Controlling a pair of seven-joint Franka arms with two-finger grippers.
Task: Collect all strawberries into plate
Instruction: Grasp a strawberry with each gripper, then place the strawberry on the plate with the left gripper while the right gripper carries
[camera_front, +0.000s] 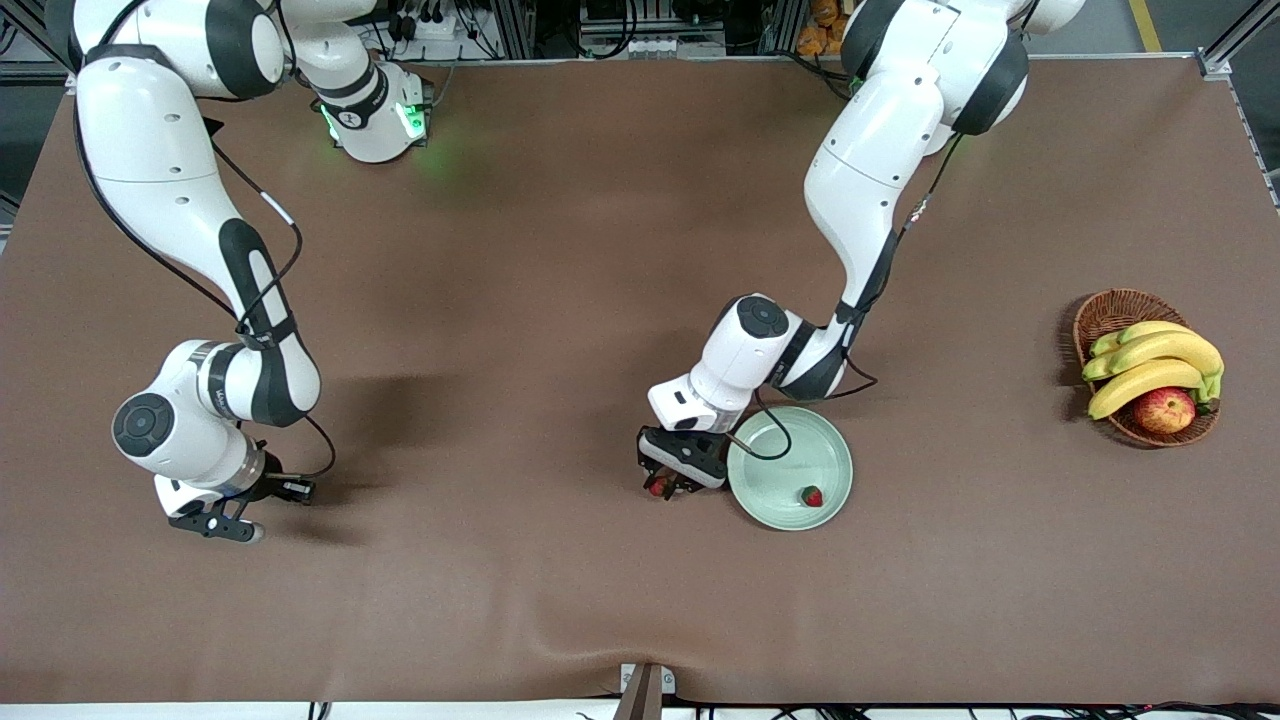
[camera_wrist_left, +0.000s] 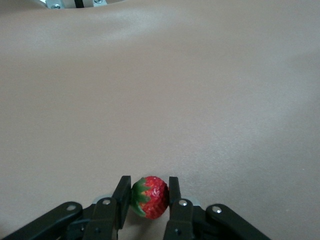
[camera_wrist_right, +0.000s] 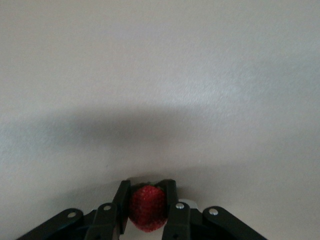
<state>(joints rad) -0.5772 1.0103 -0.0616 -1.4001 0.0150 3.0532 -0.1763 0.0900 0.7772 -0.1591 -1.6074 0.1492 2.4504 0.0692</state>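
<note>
Just beside the left hand (camera_front: 668, 488), toward the left arm's end of the table, lies the plate (camera_front: 835, 450), while that hand clamps one strawberry (camera_wrist_left: 149, 197) and the right hand (camera_wrist_right: 146, 206), well apart, clamps another strawberry (camera_wrist_right: 147, 207).

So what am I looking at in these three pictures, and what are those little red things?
Two white robot arms work at a brown table. The big picture looks down from across the table; each small one comes from a camera on an arm's wrist. The left tool, beside the pale green plate, is shut on a strawberry. The right tool, at its own end of the table, is shut on another strawberry. A third strawberry lies in the plate. A wicker basket holds bananas and an apple.
</note>
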